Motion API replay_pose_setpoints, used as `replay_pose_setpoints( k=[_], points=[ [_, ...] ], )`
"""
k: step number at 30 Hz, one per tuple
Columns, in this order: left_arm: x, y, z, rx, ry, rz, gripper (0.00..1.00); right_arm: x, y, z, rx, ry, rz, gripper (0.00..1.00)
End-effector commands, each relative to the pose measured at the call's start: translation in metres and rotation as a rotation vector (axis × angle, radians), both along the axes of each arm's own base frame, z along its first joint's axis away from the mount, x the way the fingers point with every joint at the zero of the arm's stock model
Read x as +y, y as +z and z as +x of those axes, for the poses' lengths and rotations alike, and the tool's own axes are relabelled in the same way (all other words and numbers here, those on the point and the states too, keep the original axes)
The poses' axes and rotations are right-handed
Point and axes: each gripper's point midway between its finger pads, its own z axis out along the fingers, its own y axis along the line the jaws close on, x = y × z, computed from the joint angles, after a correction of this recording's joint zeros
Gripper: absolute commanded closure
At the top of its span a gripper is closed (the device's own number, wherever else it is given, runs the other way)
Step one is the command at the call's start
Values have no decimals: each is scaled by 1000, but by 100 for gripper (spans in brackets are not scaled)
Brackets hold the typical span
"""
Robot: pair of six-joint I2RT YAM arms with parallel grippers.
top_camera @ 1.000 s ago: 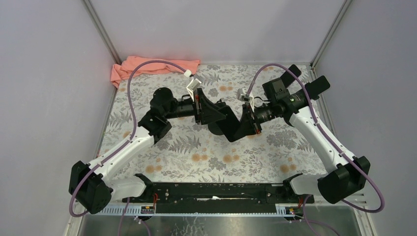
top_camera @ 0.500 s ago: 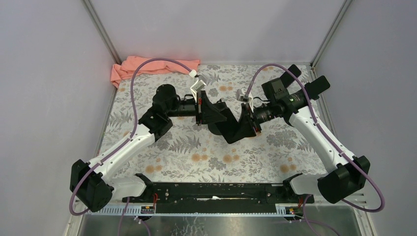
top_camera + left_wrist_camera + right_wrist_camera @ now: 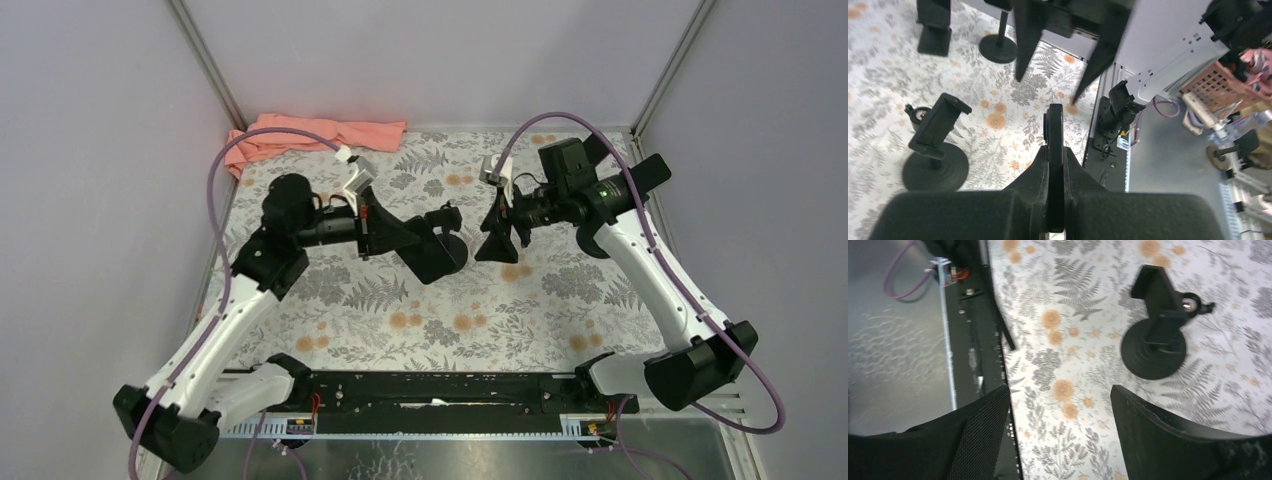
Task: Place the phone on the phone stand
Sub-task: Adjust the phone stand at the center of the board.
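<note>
Walls (image 3: 420,60) hem the floral table (image 3: 470,320) on three sides; its lower middle lies open. Left wrist view: phone (image 3: 1054,120) clamped edge-on in left jaws, stand (image 3: 937,127) lower left. Right jaws apart.

Robot lab, grey enclosure walls (image 3: 90,200), aluminium frame (image 3: 205,60)

A table (image 3: 480,310) covered in a grey-fern and orange-flower print carries a black phone stand (image 3: 1154,357) with a round base near its centre. A crumpled salmon-pink cloth (image 3: 320,133) lies in its far left corner, and two more black stands (image 3: 998,46) sit by its right edge.
</note>
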Motion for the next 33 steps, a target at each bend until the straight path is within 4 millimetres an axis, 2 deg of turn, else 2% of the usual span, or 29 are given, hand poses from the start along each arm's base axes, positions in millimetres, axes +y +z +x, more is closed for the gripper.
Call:
replay_pose_setpoints(
  k=[1,6,13,21,24,28,33],
  points=[
    [17,19,-14,-243,20,11,100,1,5,48,-86,-174,-49,20],
    [26,6,-16,-321,46,48,100,16,-7,79,-105,-267,-83,20],
    [27,-37,-20,-289,10,85,100,38,-13,103,-112,-290,-122,21],
    [24,-68,-24,-266,-23,58,100,44,-33,112,-107,-297,-190,28],
    [23,-71,-24,-231,-25,53,100,44,-39,115,-106,-301,-208,29],
    [23,-74,-24,-212,-18,55,100,46,-38,116,-104,-294,-208,38],
    [24,-75,-23,-214,-9,57,100,45,-33,117,-124,-286,-213,59]
  ],
)
